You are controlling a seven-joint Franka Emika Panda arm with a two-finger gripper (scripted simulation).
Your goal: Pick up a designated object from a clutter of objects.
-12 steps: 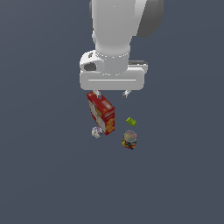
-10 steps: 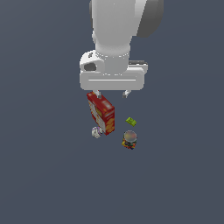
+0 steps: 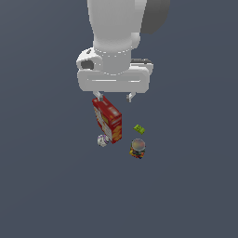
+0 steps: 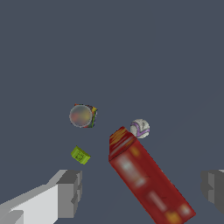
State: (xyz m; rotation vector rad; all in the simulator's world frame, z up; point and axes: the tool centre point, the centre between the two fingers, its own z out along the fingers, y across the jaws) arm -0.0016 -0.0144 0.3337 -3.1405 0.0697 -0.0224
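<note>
The many-coloured jar (image 3: 137, 148) with a round grey-tan lid stands on the floor, right of the red box in the exterior view; it also shows in the wrist view (image 4: 82, 116). The tall red-and-yellow box (image 3: 108, 120) stands upright; in the wrist view (image 4: 146, 177) it lies between my fingers. A tiny green block (image 3: 139, 128) (image 4: 80, 155) and a small white-purple lump (image 3: 102, 140) (image 4: 139, 128) lie nearby. My gripper (image 3: 113, 97) hangs open and empty well above the clutter, over the red box, with its fingertips (image 4: 69, 192) wide apart.
The objects rest on a plain dark grey floor (image 3: 51, 186). The arm's white wrist body (image 3: 114, 69) hides the area behind the box in the exterior view.
</note>
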